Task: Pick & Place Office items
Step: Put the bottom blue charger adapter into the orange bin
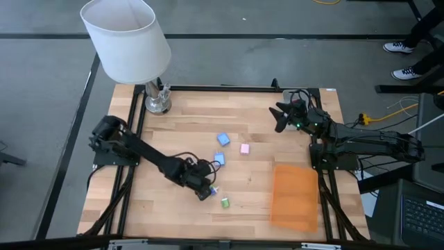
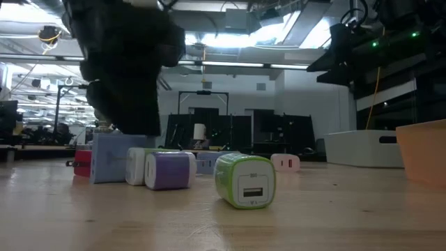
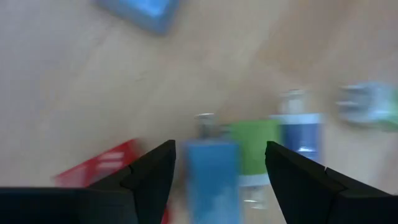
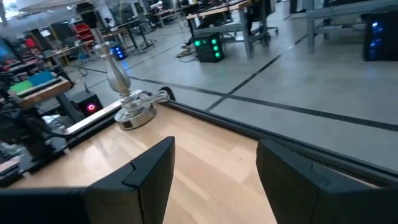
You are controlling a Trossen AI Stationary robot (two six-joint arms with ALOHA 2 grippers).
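- Room: I see an open workshop with benches beyond the wooden table (image 1: 180,125).
- Lamp (image 1: 128,42): far left corner.
- Orange bin (image 1: 295,198): near right.
- Left gripper (image 3: 217,165): fingers spread around a blue charger (image 3: 211,180), not clenched.
- Right gripper (image 4: 214,165): released, raised, empty.
- Green charger (image 2: 245,181): nearest piece.

No legible text, labels, brands or numbers on any item, on the table or in the room behind; markings too blurred to read.
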